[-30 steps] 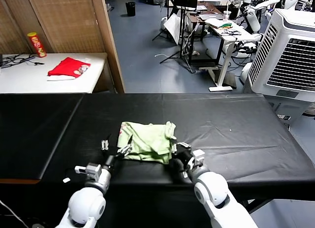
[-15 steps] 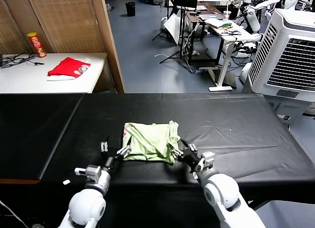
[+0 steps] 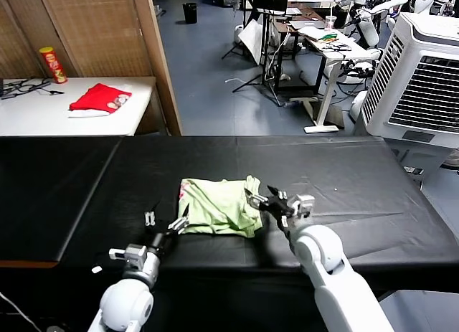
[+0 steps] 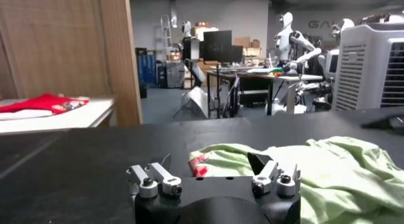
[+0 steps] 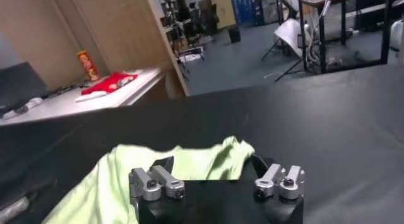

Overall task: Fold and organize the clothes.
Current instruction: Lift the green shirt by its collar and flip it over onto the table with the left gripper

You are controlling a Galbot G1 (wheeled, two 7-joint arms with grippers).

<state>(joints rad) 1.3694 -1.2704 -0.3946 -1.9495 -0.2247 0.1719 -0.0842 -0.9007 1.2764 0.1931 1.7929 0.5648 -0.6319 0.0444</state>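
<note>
Legible text: the partial letters "GA" appear on the back wall [image 4: 319, 23] in the left wrist view, cut off by a white robot's head [image 4: 369, 67]. The red canister's [image 3: 53, 65] label cannot be read.

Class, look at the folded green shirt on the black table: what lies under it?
The green shirt rests on the black table. Its own folded layers hide whatever might lie beneath, so nothing else can be confirmed.

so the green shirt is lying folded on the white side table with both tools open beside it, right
Not quite: the green shirt lies on the black table, as the head view shows; the white side table holds a red garment. The rest stands: the left tool and right tool are open beside it.
</note>
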